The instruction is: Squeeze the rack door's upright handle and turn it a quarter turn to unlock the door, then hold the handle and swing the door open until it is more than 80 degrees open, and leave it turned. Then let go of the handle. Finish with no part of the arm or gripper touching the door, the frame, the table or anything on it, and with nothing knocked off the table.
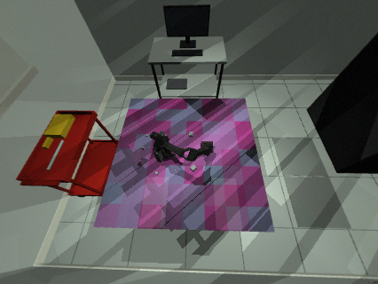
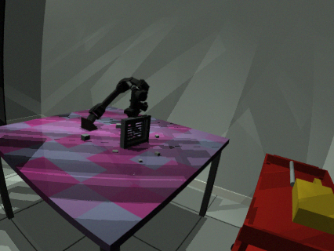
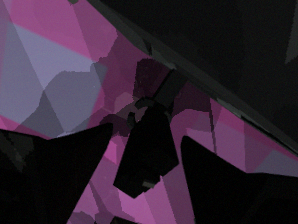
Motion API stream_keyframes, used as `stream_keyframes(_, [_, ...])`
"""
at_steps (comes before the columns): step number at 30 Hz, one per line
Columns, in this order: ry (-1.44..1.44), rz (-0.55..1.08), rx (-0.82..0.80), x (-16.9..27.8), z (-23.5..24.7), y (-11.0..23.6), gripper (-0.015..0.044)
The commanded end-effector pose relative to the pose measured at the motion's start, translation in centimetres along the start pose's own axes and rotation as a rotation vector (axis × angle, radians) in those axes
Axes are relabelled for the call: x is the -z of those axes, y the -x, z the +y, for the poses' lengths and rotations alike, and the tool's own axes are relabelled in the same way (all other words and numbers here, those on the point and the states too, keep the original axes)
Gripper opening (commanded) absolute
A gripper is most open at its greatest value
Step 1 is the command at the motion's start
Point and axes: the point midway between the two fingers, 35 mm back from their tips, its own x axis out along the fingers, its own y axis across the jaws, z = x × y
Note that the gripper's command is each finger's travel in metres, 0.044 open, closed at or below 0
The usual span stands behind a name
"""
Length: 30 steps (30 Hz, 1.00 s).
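The dark rack (image 2: 124, 134) stands upright on the table, with a slatted face towards the exterior camera. The arm reaches out to the left from behind it, and my gripper (image 3: 147, 134) hangs low to the left of the rack in the exterior view. The gripper is open. In the wrist view a dark upright block, apparently the handle (image 3: 145, 157), stands between the fingers with a visible gap on both sides. A large dark panel (image 3: 240, 55) fills the upper right of that view; whether it is door or frame is unclear. The door's angle and the handle's turn cannot be read.
Small pale blocks (image 1: 191, 134) (image 2: 85, 137) lie on the patterned table (image 1: 231, 209) (image 2: 114, 220), several of them around the rack and arm. A red cart (image 1: 84, 129) (image 2: 266, 200) stands beside the table. A desk with a monitor (image 1: 186, 20) is at the back.
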Motion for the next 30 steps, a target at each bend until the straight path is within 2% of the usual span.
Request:
stream_keyframes(1, [-0.184,0.002,0.001,0.01,-0.05,-0.05,0.0288])
stream_keyframes(30, [-1.621,0.002,0.001,0.01,-0.03,-0.05,0.0288])
